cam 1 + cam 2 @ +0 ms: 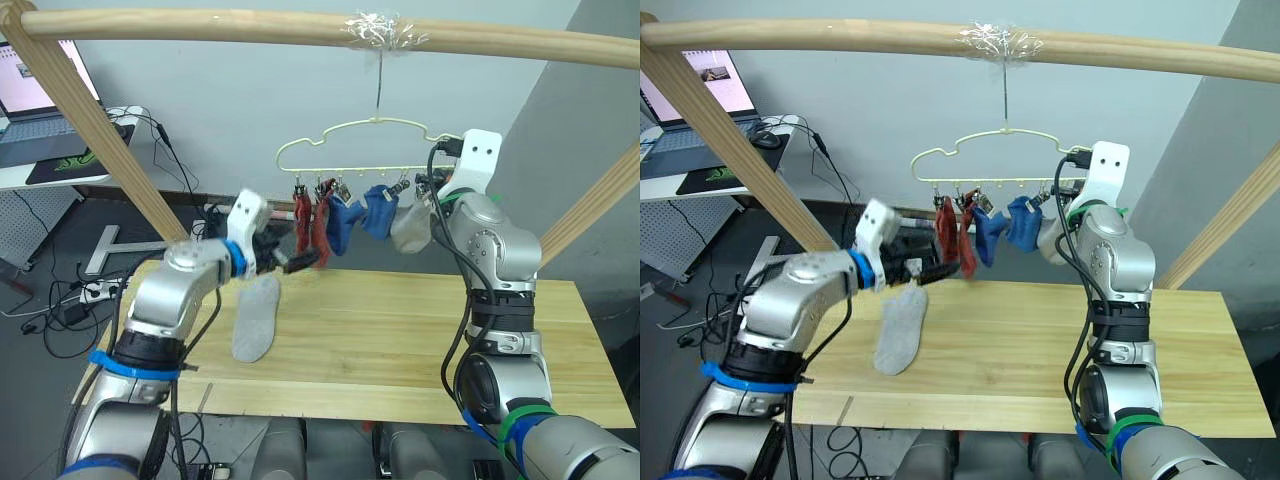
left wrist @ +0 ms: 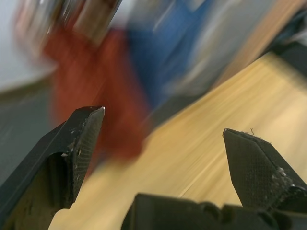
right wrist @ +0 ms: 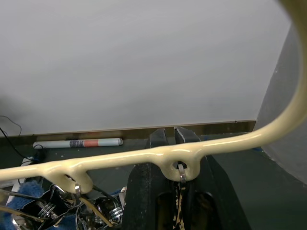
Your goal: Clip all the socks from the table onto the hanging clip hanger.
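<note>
The left claw (image 2: 163, 139) is gaping empty by the red socks (image 1: 310, 222), while the right claw (image 3: 170, 139) is clenching the hanger (image 3: 144, 160), one grey sock (image 1: 256, 318) lying on the worktop (image 1: 400, 340).

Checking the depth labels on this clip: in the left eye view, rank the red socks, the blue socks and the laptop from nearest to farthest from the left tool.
1. Red socks, hanging right beside the left tool.
2. Blue socks, further along the hanger, toward the right arm.
3. Laptop, far off on the side desk.
</note>
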Motion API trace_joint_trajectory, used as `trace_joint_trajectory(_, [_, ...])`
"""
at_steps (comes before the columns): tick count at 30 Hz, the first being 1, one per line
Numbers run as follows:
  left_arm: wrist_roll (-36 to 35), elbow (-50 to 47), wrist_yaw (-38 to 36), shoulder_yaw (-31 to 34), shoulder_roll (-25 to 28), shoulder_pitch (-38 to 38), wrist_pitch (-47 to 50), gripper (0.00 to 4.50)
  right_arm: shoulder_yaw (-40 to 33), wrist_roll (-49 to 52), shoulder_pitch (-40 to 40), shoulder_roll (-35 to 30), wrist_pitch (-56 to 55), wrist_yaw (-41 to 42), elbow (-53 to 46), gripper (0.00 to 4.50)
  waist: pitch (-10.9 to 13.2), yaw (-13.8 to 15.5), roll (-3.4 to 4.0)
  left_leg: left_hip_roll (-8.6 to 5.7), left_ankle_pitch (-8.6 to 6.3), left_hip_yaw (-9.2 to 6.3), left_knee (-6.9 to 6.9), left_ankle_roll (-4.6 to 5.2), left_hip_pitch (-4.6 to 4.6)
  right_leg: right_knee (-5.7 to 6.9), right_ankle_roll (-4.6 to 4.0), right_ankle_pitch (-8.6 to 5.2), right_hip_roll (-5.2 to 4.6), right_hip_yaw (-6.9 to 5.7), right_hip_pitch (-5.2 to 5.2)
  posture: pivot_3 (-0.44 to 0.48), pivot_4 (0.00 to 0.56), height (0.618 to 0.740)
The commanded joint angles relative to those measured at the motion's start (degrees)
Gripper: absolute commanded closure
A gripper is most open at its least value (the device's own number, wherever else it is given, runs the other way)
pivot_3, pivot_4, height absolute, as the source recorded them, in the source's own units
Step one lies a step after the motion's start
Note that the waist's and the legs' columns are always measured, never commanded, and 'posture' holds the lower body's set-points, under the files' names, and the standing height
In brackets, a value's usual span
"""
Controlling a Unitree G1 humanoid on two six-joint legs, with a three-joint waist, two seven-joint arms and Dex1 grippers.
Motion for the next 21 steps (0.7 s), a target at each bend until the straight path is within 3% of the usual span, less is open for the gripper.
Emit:
trace_joint_trajectory(1, [4.2, 4.9, 1.9, 0.9, 0.6, 1.3, -5.8, 0.00, 0.0, 0.6, -1.9, -0.3, -0.2, 0.0, -1.7, 4.46, 0.0, 0.1, 0.00, 0.00, 0.00, 0.00, 0.00, 0.00, 0.00, -0.01, 0.00, 0.00, 0.00, 0.00, 0.00, 0.191, 0.153, 0.740])
trace_joint_trajectory(11, [10.2, 24.4, 4.7, 1.7, -1.0, -0.2, -15.3, 0.00, 0.1, 0.9, -1.6, -0.4, 0.8, 0.1, -2.8, 4.46, 0.0, 0.2, 0.00, 0.00, 0.00, 0.01, -0.03, 0.00, -0.01, -0.03, 0.00, 0.00, -0.01, -0.02, 0.00, 0.177, 0.156, 0.740])
trace_joint_trajectory(21, [16.8, 39.2, 3.2, -2.8, -4.1, -5.1, -15.7, 0.00, 0.1, 1.0, -1.5, -0.7, 1.4, 0.0, -3.5, 4.46, 0.0, 0.1, 0.00, -0.01, 0.00, 0.02, -0.03, 0.00, -0.01, -0.04, 0.00, 0.00, -0.01, -0.02, 0.00, 0.166, 0.160, 0.740])
